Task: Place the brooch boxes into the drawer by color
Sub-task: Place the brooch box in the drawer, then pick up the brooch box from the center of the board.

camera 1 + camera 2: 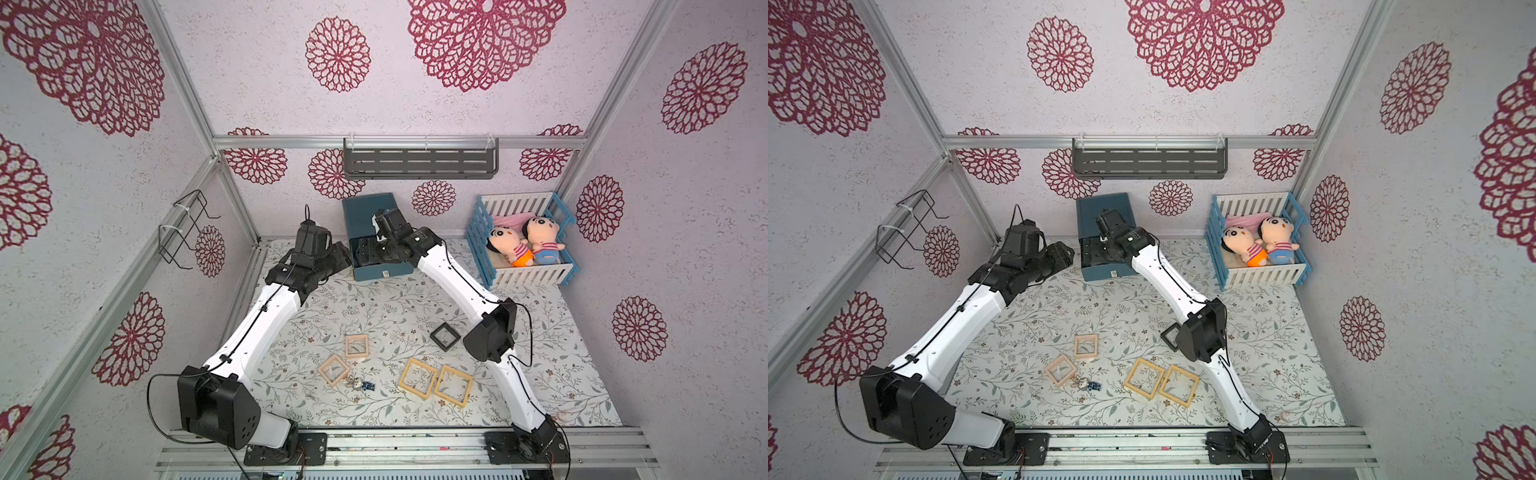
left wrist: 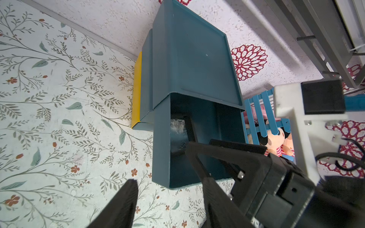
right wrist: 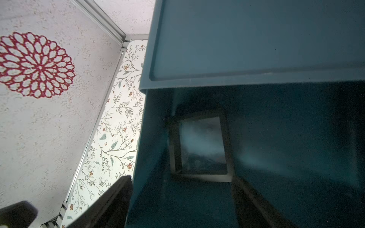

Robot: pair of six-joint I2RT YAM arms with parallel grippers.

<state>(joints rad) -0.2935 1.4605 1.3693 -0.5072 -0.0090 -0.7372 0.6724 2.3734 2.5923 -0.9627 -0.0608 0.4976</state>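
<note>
In both top views the right arm covers the chest's (image 1: 368, 212) pulled-out top drawer (image 1: 384, 272), far centre. Only the wrist views show its inside: a blurred black box (image 3: 199, 146) lies flat there, untouched. The right fingers (image 3: 118, 193) stand spread over the drawer. The left fingers (image 2: 122, 203) are apart and empty beside it. Near, on the counter (image 1: 374, 307), lie a second black box (image 1: 445, 336), two pink boxes (image 1: 357, 346) (image 1: 334, 370) and two tan boxes (image 1: 418, 378) (image 1: 453, 385).
</note>
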